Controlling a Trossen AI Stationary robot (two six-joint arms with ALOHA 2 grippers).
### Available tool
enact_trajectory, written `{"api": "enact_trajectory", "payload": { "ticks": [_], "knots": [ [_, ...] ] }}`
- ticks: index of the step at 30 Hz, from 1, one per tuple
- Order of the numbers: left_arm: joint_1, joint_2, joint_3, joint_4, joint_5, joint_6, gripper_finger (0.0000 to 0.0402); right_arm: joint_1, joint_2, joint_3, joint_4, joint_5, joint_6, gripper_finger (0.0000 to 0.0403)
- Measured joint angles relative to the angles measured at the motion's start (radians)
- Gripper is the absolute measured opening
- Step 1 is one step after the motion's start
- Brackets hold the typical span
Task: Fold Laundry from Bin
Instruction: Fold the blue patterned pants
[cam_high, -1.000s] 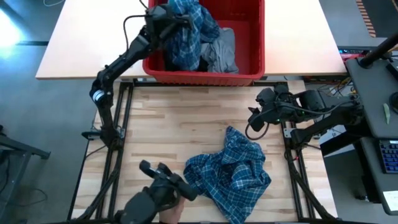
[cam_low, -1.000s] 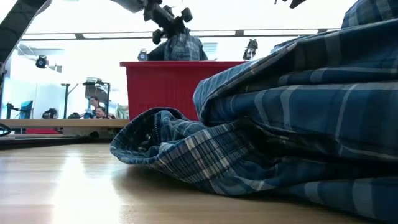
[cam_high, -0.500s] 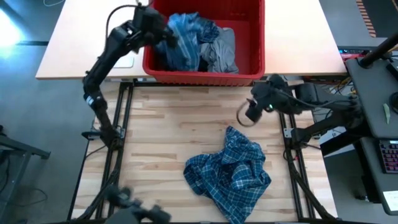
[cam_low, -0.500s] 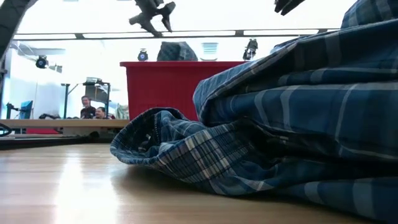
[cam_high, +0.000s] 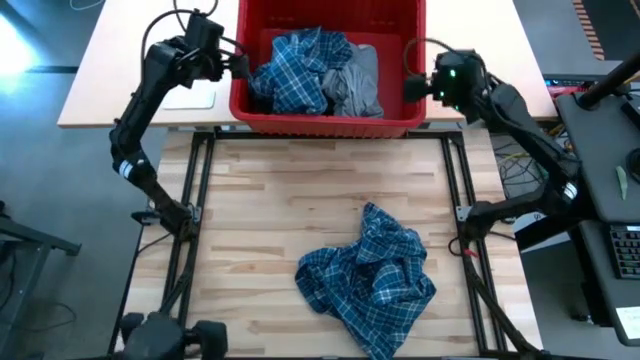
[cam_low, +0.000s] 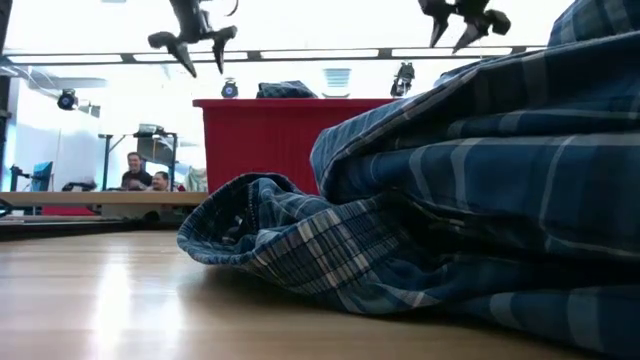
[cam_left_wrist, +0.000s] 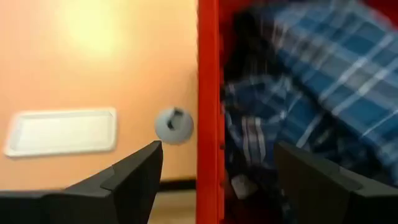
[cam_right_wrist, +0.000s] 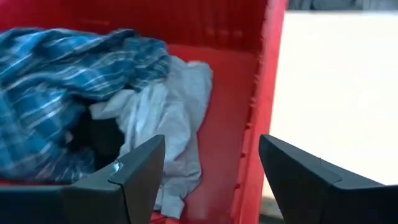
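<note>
High view, with the red bin (cam_high: 327, 122) as landmark: one blue plaid shirt (cam_high: 365, 280) lies out of the bin on the wooden counter (cam_high: 260, 200), well in front of the bin's near wall, crumpled in a heap and not folded. Inside the bin remain a second plaid garment (cam_high: 297, 72) toward its left side and a light grey garment (cam_high: 358, 82) beside it toward the right. The left end effector (cam_high: 238, 64) hangs just outside the bin's left wall, fingers apart, holding nothing. The right end effector (cam_high: 412, 82) stands at the bin's right wall, fingers apart, likewise empty. Assessment: early stage; one item extracted, none folded, at least two items left to retrieve.
</note>
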Motion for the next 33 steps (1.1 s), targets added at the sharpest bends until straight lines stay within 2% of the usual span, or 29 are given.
{"api": "enact_trajectory", "payload": {
  "ticks": [2, 5, 8, 12, 14, 19, 24, 33],
  "knots": [
    [0.027, 0.016, -0.021, -0.009, 0.037, 0.011, 0.0286, -0.059, 0.038, 0.017, -0.071, -0.050, 0.041, 0.0249],
    [0.063, 0.053, -0.022, -0.013, 0.042, 0.039, 0.0286, -0.121, 0.099, 0.039, -0.155, -0.068, 0.086, 0.0247],
    [0.089, 0.088, 0.029, -0.039, 0.050, 0.066, 0.0286, -0.153, 0.155, 0.065, -0.189, -0.103, 0.117, 0.0247],
    [0.112, 0.148, 0.117, -0.129, 0.144, 0.098, 0.0286, -0.175, 0.225, 0.106, -0.194, -0.197, 0.133, 0.0247],
    [0.114, 0.181, 0.159, -0.175, 0.142, 0.112, 0.0286, -0.176, 0.248, 0.136, -0.212, -0.215, 0.134, 0.0247],
    [0.113, 0.259, 0.251, -0.236, 0.138, 0.133, 0.0286, -0.178, 0.309, 0.225, -0.307, -0.209, 0.121, 0.0247],
    [0.111, 0.324, 0.292, -0.257, 0.139, 0.148, 0.0286, -0.178, 0.357, 0.283, -0.406, -0.159, 0.113, 0.0247],
    [0.096, 0.375, 0.289, -0.261, 0.145, 0.159, 0.0286, -0.187, 0.406, 0.254, -0.449, -0.150, 0.136, 0.0247]
  ]
}}
